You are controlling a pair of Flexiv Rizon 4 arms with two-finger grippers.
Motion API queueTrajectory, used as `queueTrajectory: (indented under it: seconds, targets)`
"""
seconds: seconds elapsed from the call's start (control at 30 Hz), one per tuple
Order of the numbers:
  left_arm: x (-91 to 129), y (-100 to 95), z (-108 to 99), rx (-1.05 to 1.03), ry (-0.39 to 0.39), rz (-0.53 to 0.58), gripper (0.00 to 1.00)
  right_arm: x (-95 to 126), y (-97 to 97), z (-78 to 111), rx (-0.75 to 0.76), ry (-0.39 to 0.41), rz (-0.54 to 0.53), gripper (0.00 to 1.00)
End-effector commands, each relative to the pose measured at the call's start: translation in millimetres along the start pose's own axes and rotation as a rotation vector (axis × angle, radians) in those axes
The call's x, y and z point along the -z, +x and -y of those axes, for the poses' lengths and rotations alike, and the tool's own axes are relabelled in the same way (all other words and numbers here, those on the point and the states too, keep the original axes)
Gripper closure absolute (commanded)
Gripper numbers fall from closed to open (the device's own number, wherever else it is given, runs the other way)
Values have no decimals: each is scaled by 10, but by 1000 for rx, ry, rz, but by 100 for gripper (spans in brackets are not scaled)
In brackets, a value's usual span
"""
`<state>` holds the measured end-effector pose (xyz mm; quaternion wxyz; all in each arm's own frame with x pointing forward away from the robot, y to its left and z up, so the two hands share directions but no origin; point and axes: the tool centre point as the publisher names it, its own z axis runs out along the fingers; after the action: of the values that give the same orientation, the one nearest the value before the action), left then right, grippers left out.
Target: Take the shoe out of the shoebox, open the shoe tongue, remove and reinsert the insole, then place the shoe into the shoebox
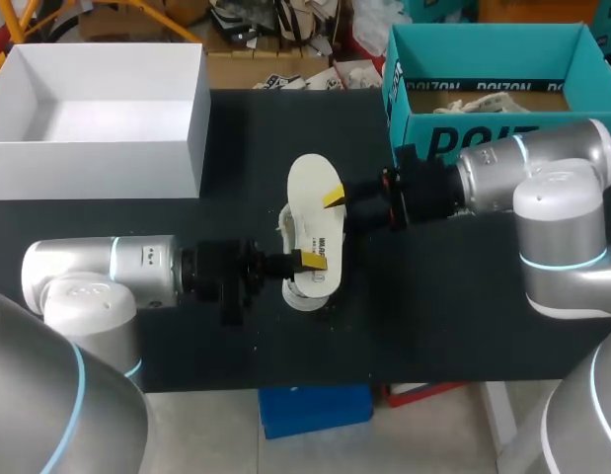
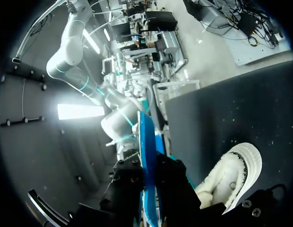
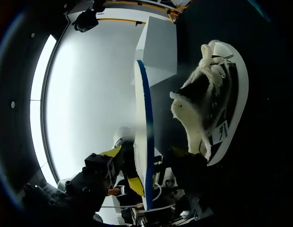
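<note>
Standing on its sole at mid-table, the shoe [image 3: 217,109]: dark upper, white sole rim, white laces loose and fluffed. It is out of both boxes.

Insole [image 1: 310,193] is out of the shoe, held just above it and covering most of it in the head view; cream face up, blue underside (seen edge-on from both wrist views).

Left claw [image 1: 307,262] comes in from the left and is clamped on one end of the insole, a finger pressed to each face. Right claw [image 1: 335,197] comes in from the right and grips the insole's far edge the same way, one yellow tip lying on the cream face. Neither claw touches the shoe.

Table [image 1: 433,316]: black top. White box [image 1: 98,148] stands open at the far left corner, well apart from the shoe. Teal shoebox [image 1: 420,126] stands open at the far right, just behind the right arm, with something pale inside that I cannot make out.
</note>
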<state>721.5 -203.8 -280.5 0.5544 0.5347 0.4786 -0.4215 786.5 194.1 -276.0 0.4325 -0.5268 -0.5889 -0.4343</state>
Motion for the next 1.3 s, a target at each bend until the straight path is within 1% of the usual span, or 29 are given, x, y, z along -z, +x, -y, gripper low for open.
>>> queueTrajectory:
  seconds: [0.03, 0.1, 0.2, 0.27, 0.3, 0.33, 0.37, 0.77, 0.8, 0.83, 0.9, 0.93, 1.0, 1.03, 1.13, 1.27, 1.3]
  targets:
    - [-18, 0, 15, -3, -5, -4, 100, -56, -18, -26, 0, 0, -3, 65]
    - [-18, 0, 15, -3, -5, -4, 100, -74, -26, -36, 1, 2, -5, 65]
    - [-18, 0, 15, -3, -5, -4, 100, -102, -31, -49, 2, 6, -10, 68]
    - [-18, 0, 15, -3, -5, -4, 100, -117, -31, -56, 4, 8, -13, 76]
    - [-18, 0, 15, -3, -5, -4, 100, -120, -31, -60, 5, 8, -14, 87]
    - [-18, 0, 15, -3, -5, -4, 100, -121, -35, -65, 7, 6, -13, 100]
    - [-18, 0, 15, -3, -5, -4, 100, -121, -39, -69, 12, 1, 2, 100]
    - [-18, 0, 15, -3, -5, -4, 100, -121, -39, -69, 12, 1, 2, 100]
    - [-7, -16, 14, -6, -4, -82, 0, -121, -39, -69, 12, 1, 2, 100]
    - [0, -28, 23, -19, 2, -150, 0, -121, -39, -69, 12, 1, 2, 100]
    - [40, -77, 42, -55, -3, -252, 0, -121, -39, -69, 12, 1, 2, 100]
    - [63, -95, 40, -61, -3, -283, 0, -121, -39, -69, 12, 1, 2, 100]
    - [152, -192, 44, -64, 2, -351, 0, -121, -39, -69, 12, 1, 2, 100]
    - [189, -222, 50, -68, 10, -418, 0, -121, -39, -69, 12, 1, 2, 100]
    - [279, -331, 84, -95, 41, -546, 0, -121, -39, -69, 12, 1, 2, 100]
    - [379, -495, 164, -133, 124, -746, 0, -121, -39, -69, 12, 1, 2, 100]
    - [385, -519, 176, -130, 131, -761, 0, -121, -39, -69, 12, 1, 2, 100]
